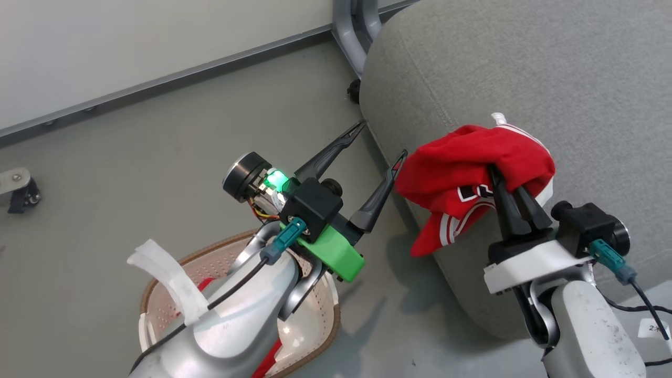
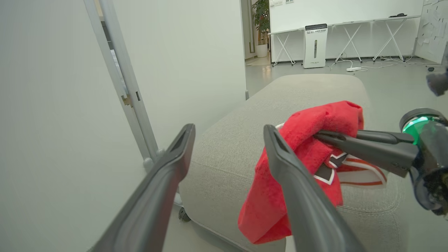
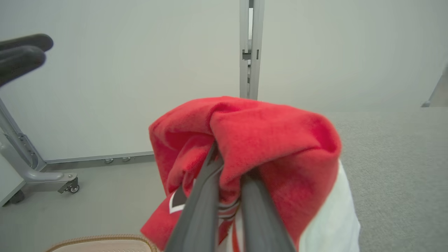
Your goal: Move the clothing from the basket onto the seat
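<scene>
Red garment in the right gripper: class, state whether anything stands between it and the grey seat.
Nothing visible does. The red garment, pinched in the right gripper, hangs over the edge of the grey seat. The open left gripper stands beside it, not between.

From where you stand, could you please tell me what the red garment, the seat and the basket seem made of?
The red garment: soft fuzzy fabric, maybe fleece or terry, matte, draping in limp folds.
The seat: grey woven upholstery, matte, with grain and a stitched seam.
The basket: likely cream plastic, dotted with holes; brown rim looks woven, fibre unclear.
</scene>
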